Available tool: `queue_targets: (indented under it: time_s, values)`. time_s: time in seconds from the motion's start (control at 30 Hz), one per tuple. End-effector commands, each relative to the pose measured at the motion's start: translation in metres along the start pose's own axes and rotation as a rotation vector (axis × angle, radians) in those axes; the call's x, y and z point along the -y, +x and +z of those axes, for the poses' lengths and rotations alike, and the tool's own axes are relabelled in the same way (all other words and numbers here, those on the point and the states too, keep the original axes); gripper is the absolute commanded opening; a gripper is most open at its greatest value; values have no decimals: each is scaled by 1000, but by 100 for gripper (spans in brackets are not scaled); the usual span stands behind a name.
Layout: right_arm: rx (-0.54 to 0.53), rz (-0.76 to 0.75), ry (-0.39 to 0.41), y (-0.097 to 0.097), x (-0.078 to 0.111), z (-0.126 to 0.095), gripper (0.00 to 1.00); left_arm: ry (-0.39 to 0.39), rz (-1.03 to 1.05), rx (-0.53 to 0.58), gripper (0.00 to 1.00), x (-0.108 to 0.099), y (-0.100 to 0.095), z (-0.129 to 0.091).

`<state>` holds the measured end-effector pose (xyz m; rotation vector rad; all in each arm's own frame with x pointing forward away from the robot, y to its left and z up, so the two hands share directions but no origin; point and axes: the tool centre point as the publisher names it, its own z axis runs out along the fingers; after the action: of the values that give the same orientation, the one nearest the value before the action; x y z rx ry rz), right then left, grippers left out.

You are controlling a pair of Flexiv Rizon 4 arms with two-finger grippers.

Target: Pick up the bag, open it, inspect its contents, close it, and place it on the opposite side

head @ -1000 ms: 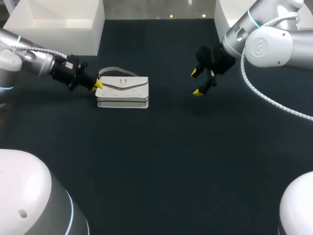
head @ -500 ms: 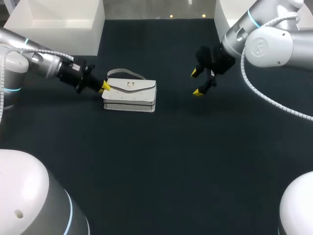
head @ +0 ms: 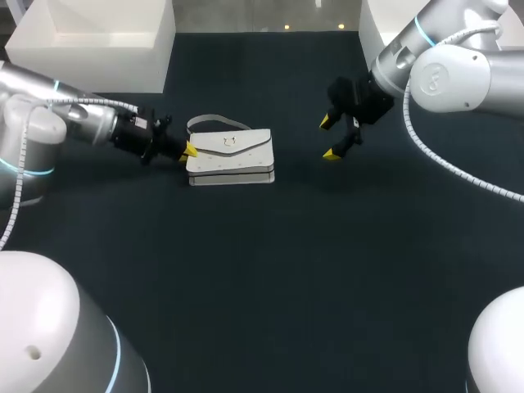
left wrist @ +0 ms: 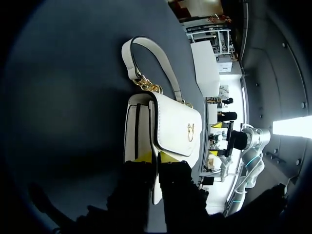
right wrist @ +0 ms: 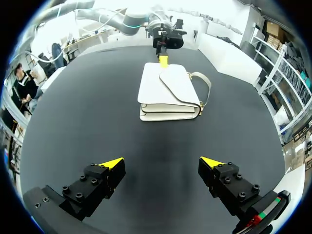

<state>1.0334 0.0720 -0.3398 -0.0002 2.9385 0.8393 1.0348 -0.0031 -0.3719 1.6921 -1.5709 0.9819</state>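
Observation:
A white handbag [head: 229, 155] with a gold clasp lies on the dark table left of centre, its handle [head: 214, 123] towards the back. My left gripper [head: 188, 151] is at the bag's left end. In the left wrist view the yellow tips stand close together [left wrist: 155, 157], shut on a thin edge of the bag [left wrist: 170, 126] that runs between them. My right gripper [head: 329, 137] hangs open to the right of the bag, nothing between its fingers. From the right wrist, the bag [right wrist: 168, 90] lies well ahead of that gripper [right wrist: 163, 163], with my left gripper [right wrist: 163, 59] at its far end.
A white bin [head: 98, 41] stands at the back left and another white box [head: 377, 24] at the back right. Dark tabletop stretches in front of the bag and between the bag and the right gripper.
My left gripper has moved to the right with the bag, which has slid along the table towards the centre. The right arm has not moved.

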Motion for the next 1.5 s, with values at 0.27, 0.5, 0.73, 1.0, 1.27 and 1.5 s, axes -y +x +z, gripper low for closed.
queue_targets:
  time_s: [0.27, 0.5, 0.73, 1.0, 1.27, 1.5]
  values:
    - [-1, -1, 0, 0, 0, 0, 100, -47, 15, -49, 0, -6, 3, 25]
    - [-1, -1, 0, 0, 0, 0, 100, -53, 43, -59, 0, -1, 21, 31]
    - [-1, -1, 0, 0, 0, 0, 100, -49, 36, -85, 0, 5, 32, 40]
    - [-1, -1, 0, 0, 0, 0, 100, -68, 35, -93, 0, 6, 40, 54]
    - [-1, -1, 0, 0, 0, 0, 100, -68, 49, -101, 0, 6, 50, 59]
    - [-1, -1, 0, 0, 0, 0, 100, -14, 44, -115, 0, 6, 53, 58]
